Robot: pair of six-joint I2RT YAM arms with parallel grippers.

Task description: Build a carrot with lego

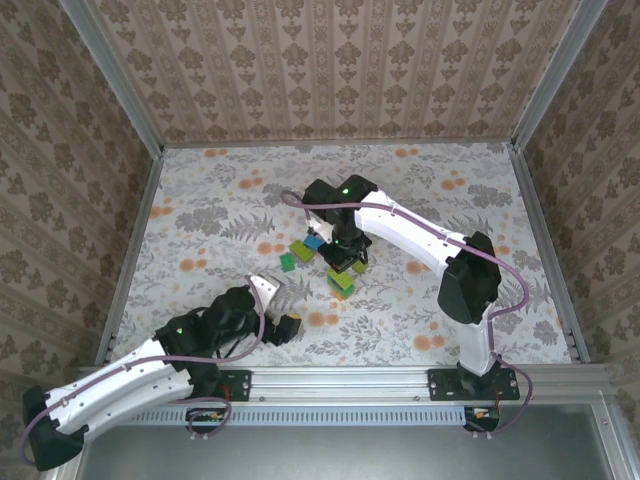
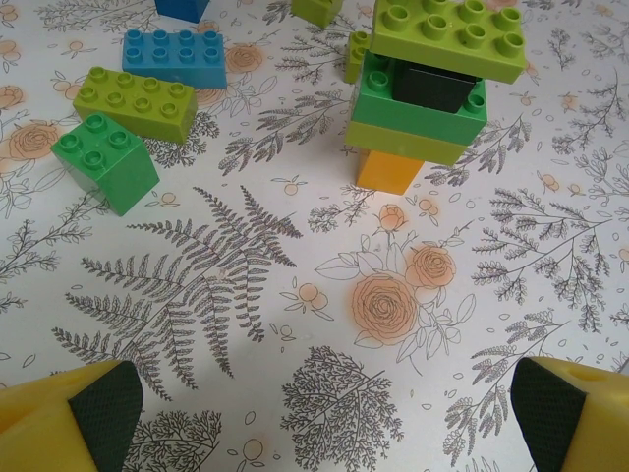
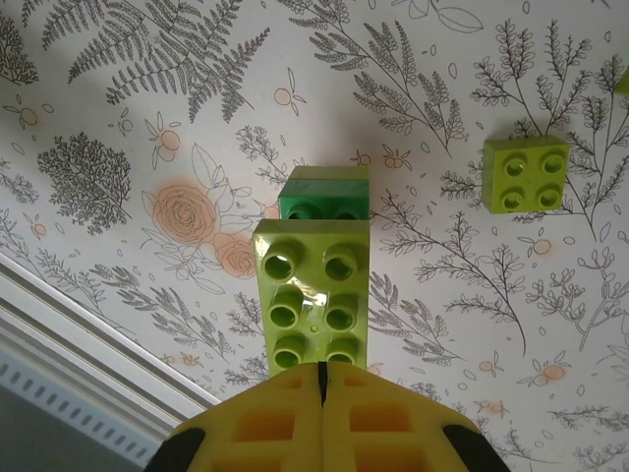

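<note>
The carrot (image 2: 418, 108) stands upright on the floral table: a long lime brick, a dark green brick with a black piece, another lime brick, and an orange tip (image 2: 388, 170). In the right wrist view its lime brick (image 3: 313, 285) and a green brick (image 3: 324, 194) lie just under my right gripper (image 3: 321, 372). That gripper is shut, with nothing between the fingers, and its tips are over the brick's near end. From above, the right gripper (image 1: 347, 266) sits over the carrot (image 1: 343, 284). My left gripper (image 2: 324, 433) is open, short of the build, holding nothing.
Loose lego lies left of the build: a blue brick (image 2: 175, 57), a lime brick (image 2: 138, 102) and a green brick (image 2: 105, 160). A small lime square brick (image 3: 526, 172) sits apart. Papered walls and metal rails (image 1: 130, 250) enclose the table.
</note>
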